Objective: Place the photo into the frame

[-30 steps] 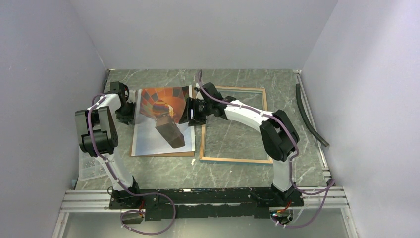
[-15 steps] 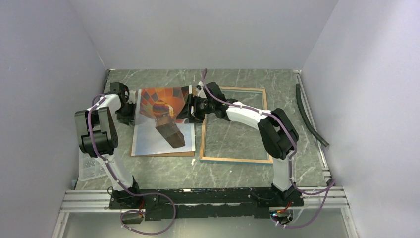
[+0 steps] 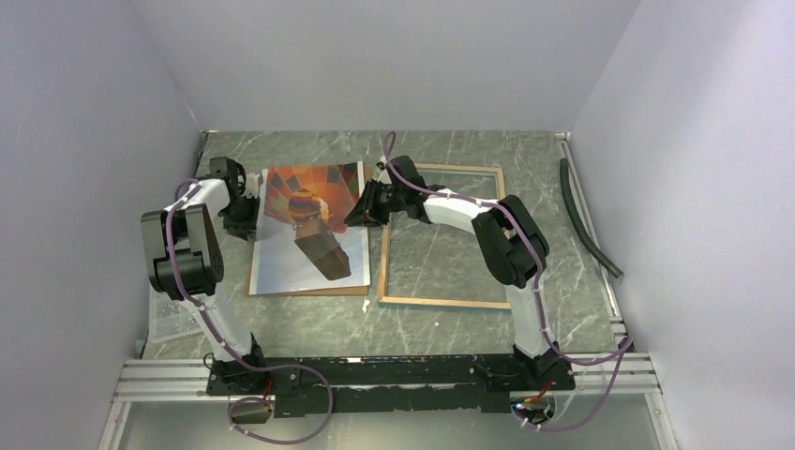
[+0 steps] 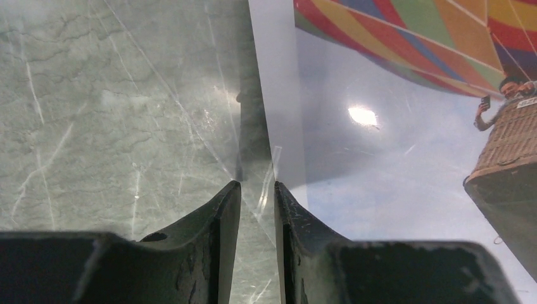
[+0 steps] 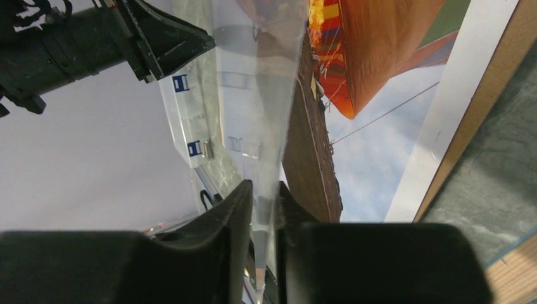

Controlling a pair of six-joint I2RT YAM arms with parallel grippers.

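Photo (image 3: pixel 309 253) is lying face up on a brown backing board (image 3: pixel 300 292), left of centre on the surface (image 3: pixel 309 323). Its right edge is running just beside the left rail of the frame (image 3: pixel 441 302), outside it. The frame is lying flat to the right, its opening showing bare marble. The left pincer (image 3: pixel 251 208) is sitting at the photo's left edge, fingers narrowed onto the rim of a clear sheet (image 5: pixel 263 95). The right pincer (image 3: pixel 354 214) is sitting by the middle of the photo's right edge, nipping the same sheet's thin edge. Open surface is stretching from board and frame toward the arm bases.
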